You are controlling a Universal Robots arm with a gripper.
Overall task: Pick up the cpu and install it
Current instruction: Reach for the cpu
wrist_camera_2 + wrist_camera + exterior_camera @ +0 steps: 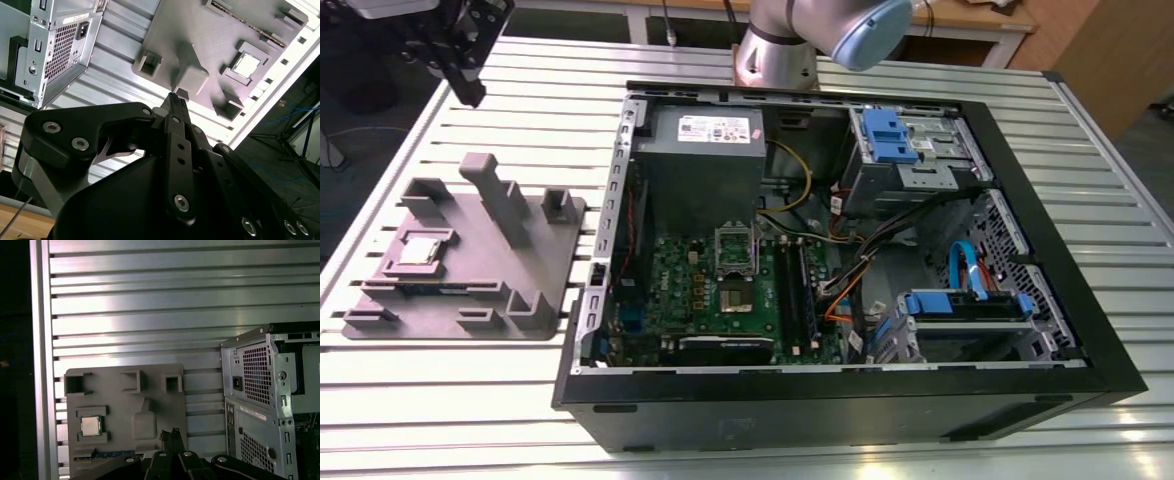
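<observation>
The cpu (424, 247) (248, 65) (91, 426) lies flat, metal top up, in a square recess of the grey tray (540, 255) (170, 30) (115, 410). Nothing touches it. The recess is toward the tray's edge on the exterior view's left, and a tall upright post (496, 195) rises from the tray nearby.

We see the gripper (474, 95) (174, 97) (170, 432) up off the table. In the exterior view it is toward the far corner on that view's left, apart from the tray. Its jaws are drawn together with barely a sliver of a gap at the tips, and they hold nothing (the tips are bare in both wrist views). In both wrist views the tips line up with the raised block (192, 80) (145, 422) in the middle of the tray, beside the cpu rather than over it. They hang well above the table.

The tray rests on the slatted metal table (454, 400) (150, 290). Just beside it, on the exterior view's right, is the computer case (854, 400) (55, 45) (255, 390), lying open side up. Inside it we see the green board (700, 285) with its silver socket frame (736, 250) near the middle, no chip visible in it. The arm's base (781, 55) stands on the table behind the case.
</observation>
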